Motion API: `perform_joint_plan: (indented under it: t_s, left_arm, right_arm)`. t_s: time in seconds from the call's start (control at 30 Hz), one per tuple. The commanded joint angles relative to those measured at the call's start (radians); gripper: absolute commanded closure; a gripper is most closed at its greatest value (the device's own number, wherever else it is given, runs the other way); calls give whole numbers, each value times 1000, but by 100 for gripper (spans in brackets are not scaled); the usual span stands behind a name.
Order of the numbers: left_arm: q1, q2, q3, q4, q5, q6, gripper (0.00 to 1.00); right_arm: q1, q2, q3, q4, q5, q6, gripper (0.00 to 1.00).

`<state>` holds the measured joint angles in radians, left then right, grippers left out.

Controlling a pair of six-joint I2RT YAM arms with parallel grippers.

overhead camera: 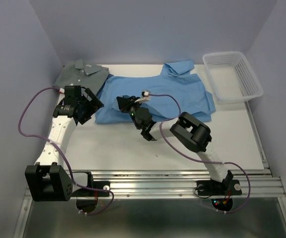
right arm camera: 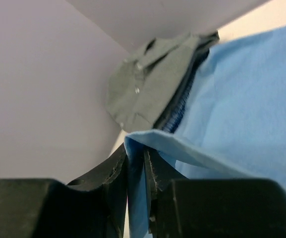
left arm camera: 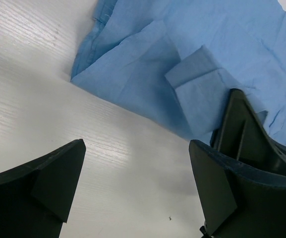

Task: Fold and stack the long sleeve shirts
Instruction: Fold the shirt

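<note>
While right gripper (right arm camera: 136,163) pinches a sky-blue shirt (right arm camera: 247,99) fold between its fingers, left gripper (left arm camera: 137,148) gapes wide, shirt at one o'clock

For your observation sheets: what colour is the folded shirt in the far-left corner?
Grey-green shirt, small white buttons; best in right wrist view.

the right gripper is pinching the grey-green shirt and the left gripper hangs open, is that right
No. The right gripper pinches a fold of the light blue shirt, not the grey-green shirt, as the right wrist view shows. The left gripper does hang open.
</note>
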<state>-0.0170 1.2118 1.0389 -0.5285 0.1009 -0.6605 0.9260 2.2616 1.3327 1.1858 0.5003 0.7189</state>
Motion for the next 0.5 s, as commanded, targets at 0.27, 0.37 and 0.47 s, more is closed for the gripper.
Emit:
perform_joint_plan:
  t_s: [0.27, 0.37, 0.47]
  left_arm:
    - [9, -20, -68, 74, -4, 7, 1]
    - [9, 0, -80, 110, 31, -2, 1]
    - [9, 14, -103, 145, 63, -16, 1]
  right_arm:
    - [51, -140, 23, -433, -368, 94, 0]
    - [51, -206, 19, -599, -459, 166, 0]
    - [51, -252, 14, -829, -459, 218, 0]
